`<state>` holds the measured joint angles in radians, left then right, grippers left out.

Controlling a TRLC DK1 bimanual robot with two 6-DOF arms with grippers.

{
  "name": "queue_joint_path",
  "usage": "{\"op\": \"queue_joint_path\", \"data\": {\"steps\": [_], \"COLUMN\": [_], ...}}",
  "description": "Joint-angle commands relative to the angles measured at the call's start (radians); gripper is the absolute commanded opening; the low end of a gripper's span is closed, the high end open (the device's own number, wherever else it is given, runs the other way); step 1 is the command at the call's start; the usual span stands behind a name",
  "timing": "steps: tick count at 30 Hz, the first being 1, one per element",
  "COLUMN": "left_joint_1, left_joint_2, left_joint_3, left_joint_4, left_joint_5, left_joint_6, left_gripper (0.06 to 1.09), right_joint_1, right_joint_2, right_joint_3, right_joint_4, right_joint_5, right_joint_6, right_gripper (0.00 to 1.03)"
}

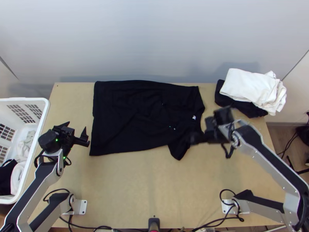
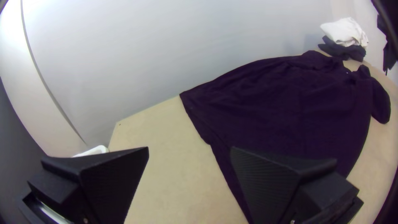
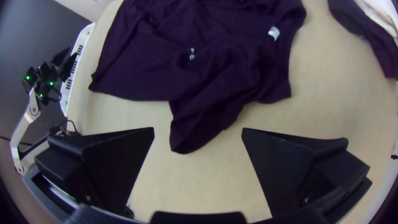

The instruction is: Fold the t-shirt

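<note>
Past the hem end of black t-shirt (image 1: 131, 116), white laundry basket (image 1: 23, 99) with clothes inside | just off its hem, left gripper (image 1: 77, 125), fingers spread | by its rumpled near sleeve (image 1: 178, 152), right gripper (image 1: 201, 130), fingers spread | mostly spread on wooden table (image 1: 146, 185), black t-shirt | beyond its collar end, white folded clothes (image 1: 251, 87) atop black folded clothes (image 1: 221, 98)

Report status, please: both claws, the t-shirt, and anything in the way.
Left claw open, empty, beside hem. Right claw open, empty, near rumpled sleeve. Black t-shirt spread, unfolded. Folded clothes stacked at far right corner, apart from shirt.
</note>
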<state>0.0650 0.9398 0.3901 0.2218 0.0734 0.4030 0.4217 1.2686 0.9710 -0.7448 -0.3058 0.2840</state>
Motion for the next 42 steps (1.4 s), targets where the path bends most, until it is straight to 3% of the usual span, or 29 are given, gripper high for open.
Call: {"op": "queue_joint_path", "data": {"steps": [1, 5, 14, 27, 33, 38, 39, 41, 42], "left_joint_1": [-0.007, -0.005, 0.001, -0.004, -0.005, -0.005, -0.005, -0.005, -0.005], "left_joint_2": [-0.032, -0.064, -0.102, -0.134, -0.139, -0.147, -0.148, -0.148, -0.150], "left_joint_3": [-0.005, -0.014, -0.030, -0.060, -0.051, -0.051, -0.050, -0.053, -0.054], "left_joint_4": [-0.021, -0.044, -0.058, -0.065, -0.065, -0.070, -0.070, -0.071, -0.071], "left_joint_5": [-0.004, -0.007, -0.007, -0.012, -0.014, -0.020, -0.021, -0.021, -0.021], "left_joint_6": [-0.016, -0.016, -0.015, -0.015, -0.015, -0.013, -0.013, -0.013, -0.013], "left_gripper": [1.02, 1.02, 1.02, 1.01, 1.01, 1.01, 1.01, 1.01, 1.01], "right_joint_1": [0.045, 0.043, 0.045, 0.086, 0.089, 0.054, 0.043, 0.025, 0.017], "right_joint_2": [-0.020, 0.043, 0.064, 0.144, 0.245, 0.236, 0.226, 0.195, 0.179], "right_joint_3": [-0.210, -0.235, -0.137, -0.120, -0.123, -0.135, -0.135, -0.137, -0.133], "right_joint_4": [0.097, 0.174, 0.206, 0.214, 0.257, 0.294, 0.297, 0.297, 0.297], "right_joint_5": [0.002, 0.000, -0.004, -0.095, -0.092, -0.087, -0.081, -0.055, -0.044], "right_joint_6": [0.037, 0.050, 0.086, 0.106, 0.061, 0.003, -0.009, -0.031, -0.034], "right_gripper": [0.98, 0.98, 0.98, 0.97, 0.88, 0.48, 0.38, 0.07, 0.03]}}
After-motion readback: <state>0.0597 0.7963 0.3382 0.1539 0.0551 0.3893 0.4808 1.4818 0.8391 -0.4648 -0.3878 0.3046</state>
